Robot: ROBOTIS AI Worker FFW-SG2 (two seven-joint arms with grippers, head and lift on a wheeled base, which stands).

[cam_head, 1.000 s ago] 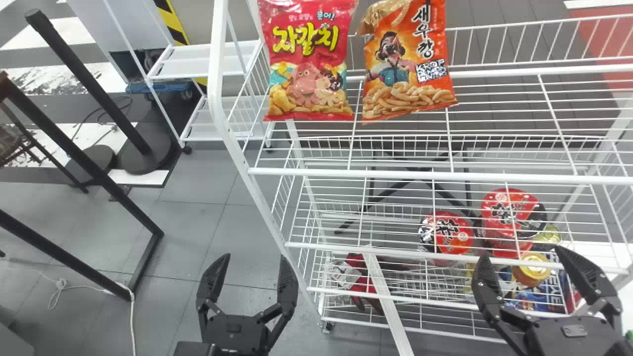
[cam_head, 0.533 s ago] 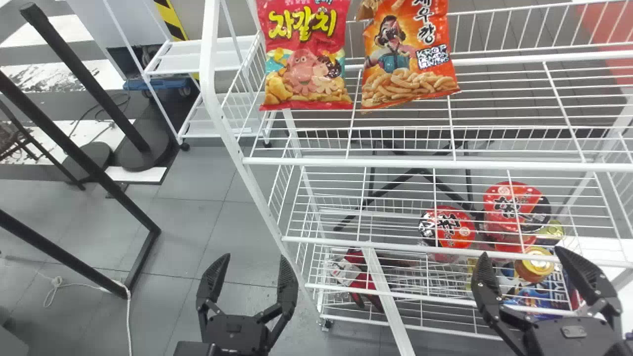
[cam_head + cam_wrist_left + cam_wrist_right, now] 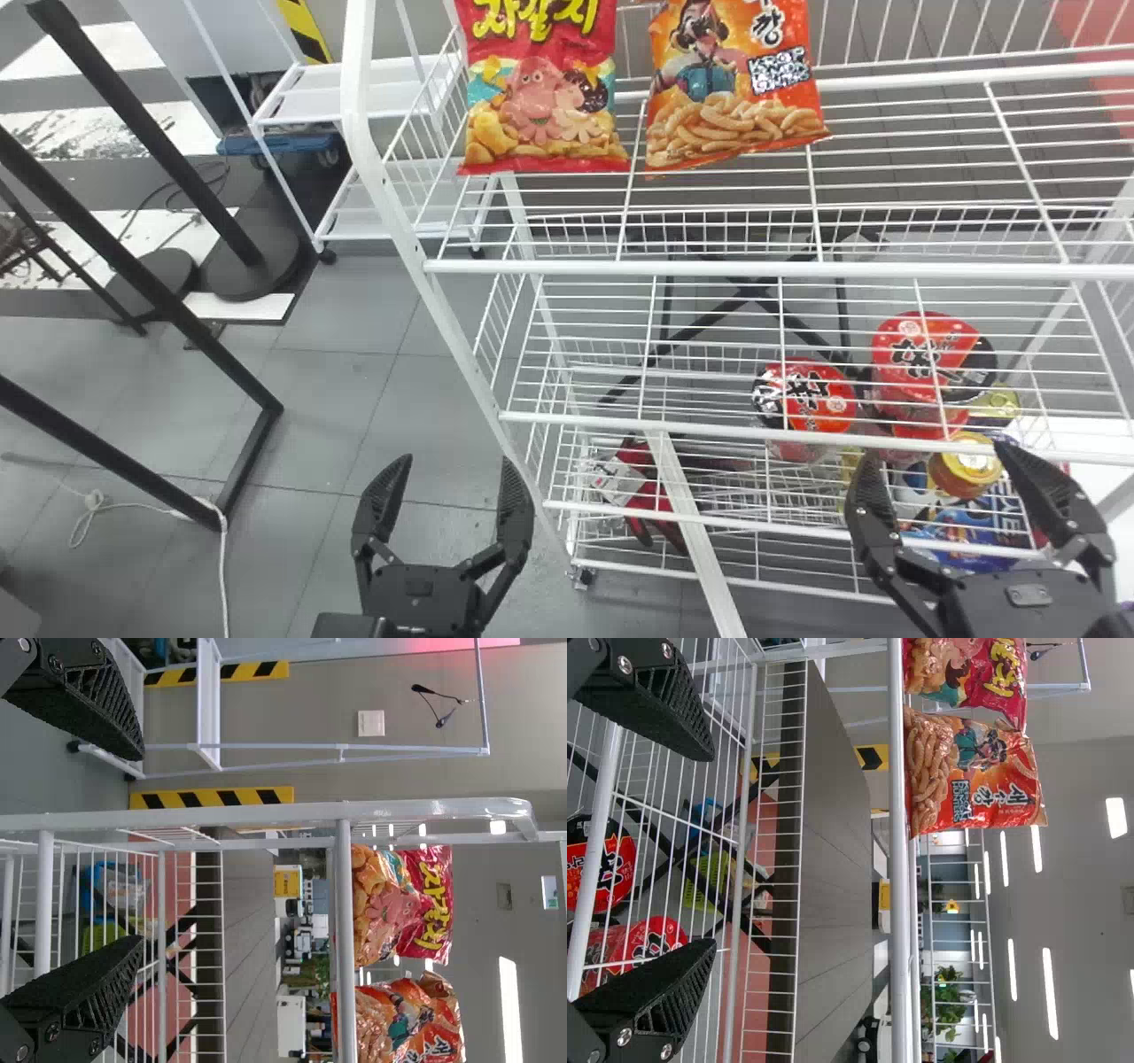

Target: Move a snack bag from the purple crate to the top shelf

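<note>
Currently, pink snack bag (image 3: pixel 540 97): we see it upright on the rack's (image 3: pixel 709 429) top shelf (image 3: pixel 620 266), toward the left end, front facing us, long axis running up and down.
Orange snack bag (image 3: pixel 726 97): right beside the pink one on that shelf, front toward us, long axis near upright, slightly tilted; which bag is ours to move, we cannot tell.
Left hand (image 3: pixel 454 459): near the rack's left front post, pointing forward, fingers apart.
Right hand (image 3: pixel 935 450): before the rack's right part, pointing forward, fingers apart.

Bright indoor light; ceiling strips (image 3: pixel 1050 994) glowing white
</note>
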